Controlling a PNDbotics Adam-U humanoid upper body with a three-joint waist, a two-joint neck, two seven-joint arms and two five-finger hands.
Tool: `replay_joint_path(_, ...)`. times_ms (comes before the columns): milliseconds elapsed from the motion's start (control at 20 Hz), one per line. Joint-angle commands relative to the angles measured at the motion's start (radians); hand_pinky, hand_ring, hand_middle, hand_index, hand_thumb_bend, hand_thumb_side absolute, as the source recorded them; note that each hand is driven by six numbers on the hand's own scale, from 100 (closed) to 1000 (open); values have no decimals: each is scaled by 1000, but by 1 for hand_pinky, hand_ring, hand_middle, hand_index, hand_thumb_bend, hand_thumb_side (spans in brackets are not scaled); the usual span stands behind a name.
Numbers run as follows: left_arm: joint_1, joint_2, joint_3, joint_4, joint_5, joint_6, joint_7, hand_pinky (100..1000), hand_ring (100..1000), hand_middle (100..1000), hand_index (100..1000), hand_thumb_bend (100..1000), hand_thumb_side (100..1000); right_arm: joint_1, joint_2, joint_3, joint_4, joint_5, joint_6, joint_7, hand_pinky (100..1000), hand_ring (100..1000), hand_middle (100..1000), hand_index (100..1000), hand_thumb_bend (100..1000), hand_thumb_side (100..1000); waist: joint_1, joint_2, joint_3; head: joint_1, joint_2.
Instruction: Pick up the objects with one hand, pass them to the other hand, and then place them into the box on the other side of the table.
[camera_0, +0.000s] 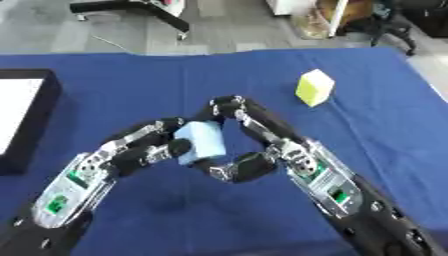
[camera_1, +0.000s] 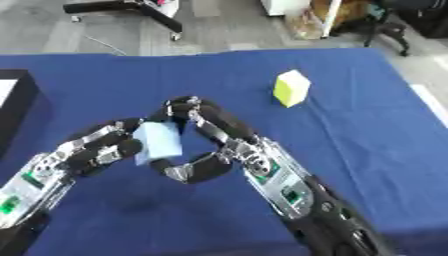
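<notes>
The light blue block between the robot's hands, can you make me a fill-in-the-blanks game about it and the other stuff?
1. Both hands, left hand and right hand, meet at the light ____ block.
2. The block lying alone on the cloth is ____.
3. The black box sits at the table's ____ edge.

Missing words: blue; yellow; left

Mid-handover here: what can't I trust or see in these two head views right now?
- Light blue block: its sides are covered by the left hand and right hand; which one bears it is unclear.
- Box: cut off by the left edge; its contents are out of view.
- Yellow block: far faces hidden.
</notes>
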Motion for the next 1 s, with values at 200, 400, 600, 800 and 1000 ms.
replay_joint_path(200,-13,5,-16,-6,10,2,-11,507,408,273,479,438,477,-19,5,-20,-19,12,-1,-18,466,482,429,543,352,129,3,-11,0,1,5)
replay_joint_path(400,-15,5,-15,-7,15,5,3,498,388,238,455,423,455,-20,5,-19,-21,18,-7,-11,465,483,433,546,496,148,3,-11,-1,1,5)
replay_joint_path(600,-18,6,-13,-10,14,5,20,494,384,232,450,429,449,-21,4,-22,-24,24,-11,-8,464,483,434,548,499,153,3,-12,-2,1,5)
replay_joint_path(800,-20,6,-7,-13,11,5,44,493,384,229,447,437,442,-23,3,-24,-30,35,-16,-7,464,486,441,556,493,160,3,-12,-3,1,5)
replay_joint_path(1000,-20,8,1,-15,7,5,63,494,385,229,446,438,440,-25,-1,-28,-39,51,-24,-2,486,499,456,578,504,179,4,-13,-5,1,5)
